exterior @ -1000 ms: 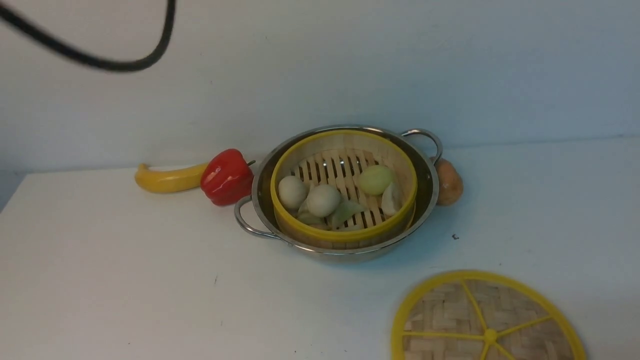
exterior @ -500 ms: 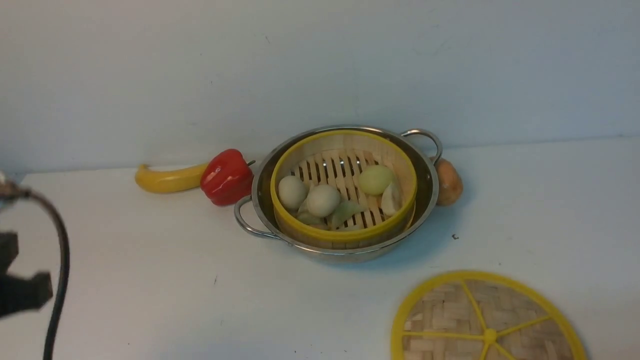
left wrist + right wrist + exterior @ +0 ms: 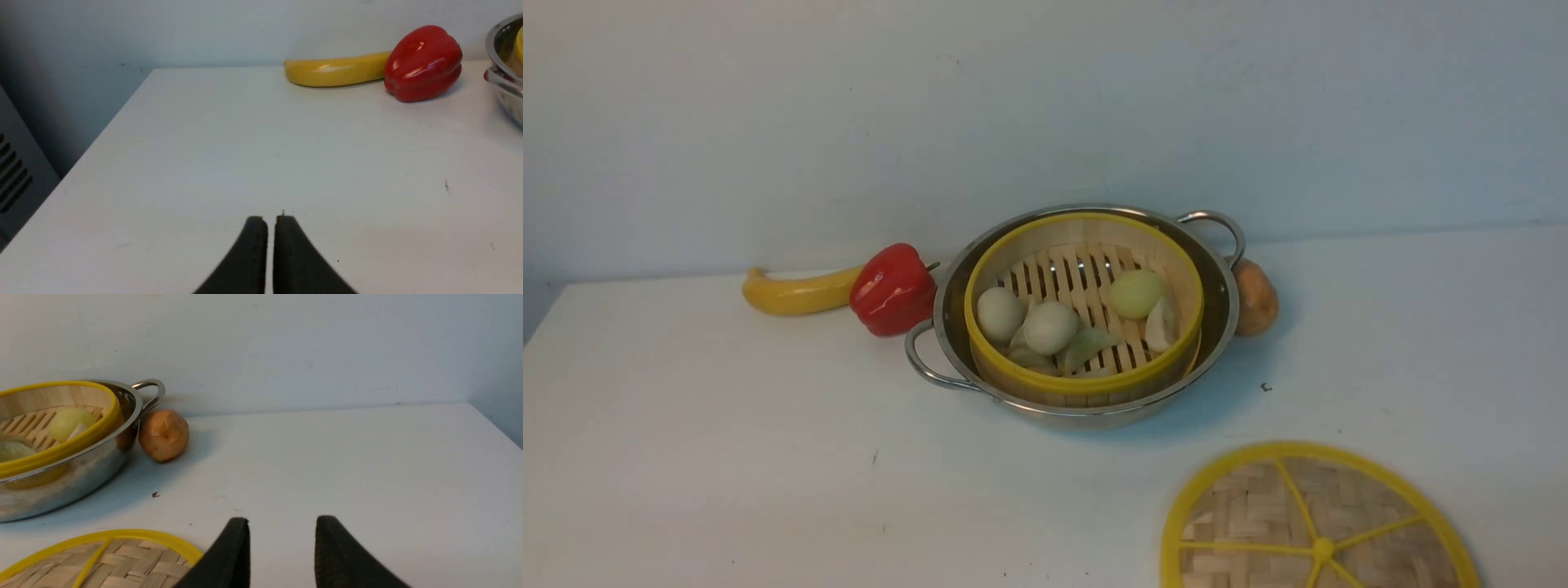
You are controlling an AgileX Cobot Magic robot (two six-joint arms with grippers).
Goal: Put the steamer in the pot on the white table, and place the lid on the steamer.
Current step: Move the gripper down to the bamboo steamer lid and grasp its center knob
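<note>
Yellow-rimmed round bamboo steamer (image 3: 1086,385) sits inside shiny steel two-handled pot (image 3: 1094,418); flat woven-bamboo lid (image 3: 1258,506) lies near right. Left gripper (image 3: 270,222): narrow gap, empty; right gripper (image 3: 282,522): part open, empty.

Front view: moderate, cool illumination; soft shadow on the white table (image 3: 768,457) right of the pot (image 3: 1086,418). Glints on the pot's steel rim and the red pepper (image 3: 894,290). Light source out of frame. Both wrist views: background legible, gripper fingertips soft-edged. Left wrist view: wall darkens toward 1 side.
</note>
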